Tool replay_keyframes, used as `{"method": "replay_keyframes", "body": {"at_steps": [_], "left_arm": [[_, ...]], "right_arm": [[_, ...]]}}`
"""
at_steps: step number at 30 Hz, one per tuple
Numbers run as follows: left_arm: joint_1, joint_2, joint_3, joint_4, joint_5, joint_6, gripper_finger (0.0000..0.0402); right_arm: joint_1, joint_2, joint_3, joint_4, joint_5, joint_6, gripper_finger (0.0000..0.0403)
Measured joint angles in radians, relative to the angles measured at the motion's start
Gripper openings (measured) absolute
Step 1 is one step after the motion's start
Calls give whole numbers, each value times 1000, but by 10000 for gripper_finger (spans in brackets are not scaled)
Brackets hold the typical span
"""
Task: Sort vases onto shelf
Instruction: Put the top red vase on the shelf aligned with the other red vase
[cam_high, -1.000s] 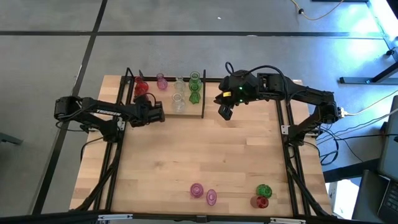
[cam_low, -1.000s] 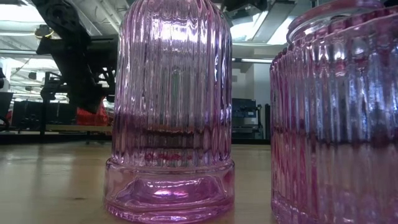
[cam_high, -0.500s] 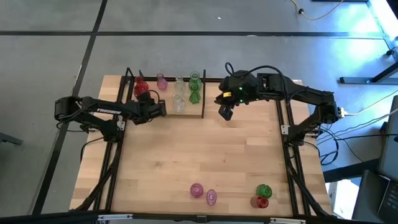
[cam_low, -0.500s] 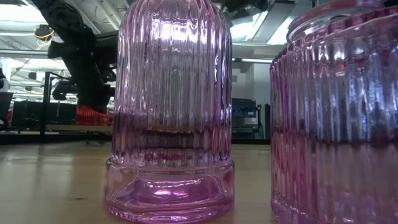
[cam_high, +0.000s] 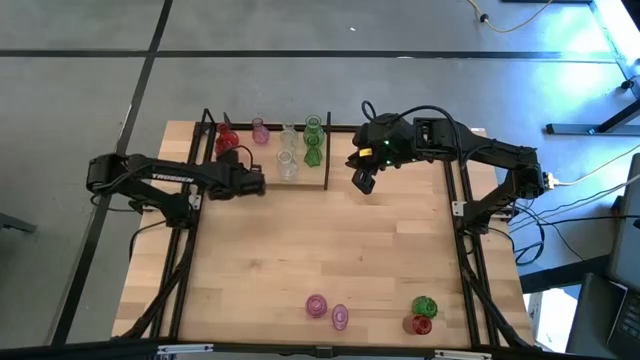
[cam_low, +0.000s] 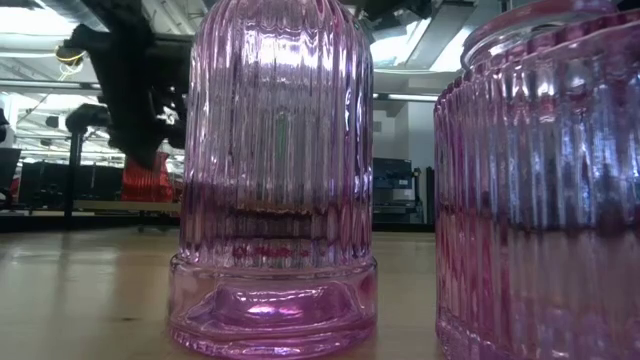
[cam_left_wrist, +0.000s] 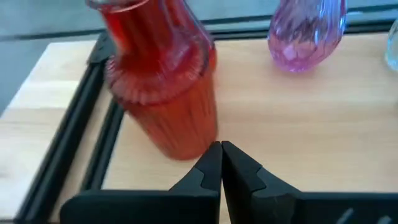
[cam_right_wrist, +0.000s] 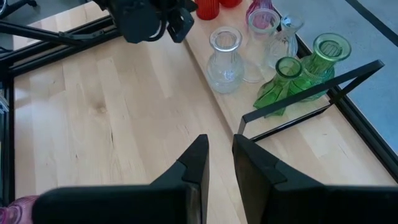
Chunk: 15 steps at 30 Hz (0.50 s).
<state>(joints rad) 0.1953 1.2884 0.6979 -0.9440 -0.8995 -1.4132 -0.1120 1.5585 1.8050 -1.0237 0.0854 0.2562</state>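
Left gripper is backing off a touch from the shelf compared with half a second ago, jaws clenched and empty. The red vase is sitting just beyond its fingertips at the shelf's left end, so I'm reading that as a finished placement. Left arm is lying low, reaching right along the shelf's near edge.

Right gripper is holding unchanged just right of the shelf, pointing down, jaws slightly parted, gripping nothing.

On the shelf: pink, clear and green vases. Four more are waiting at the near edge: two pink, green, red.
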Motion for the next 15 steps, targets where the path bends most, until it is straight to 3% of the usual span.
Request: {"method": "replay_keyframes", "body": {"at_steps": [4, 15], "left_arm": [[9, 0, -12, -122, 82, -97, 0], [18, 0, -36, -99, 27, -82, 0]], "right_arm": [[0, 5, 0, 3, 0, 0, 60], [0, 15, 0, 2, -12, 0, 60]]}}
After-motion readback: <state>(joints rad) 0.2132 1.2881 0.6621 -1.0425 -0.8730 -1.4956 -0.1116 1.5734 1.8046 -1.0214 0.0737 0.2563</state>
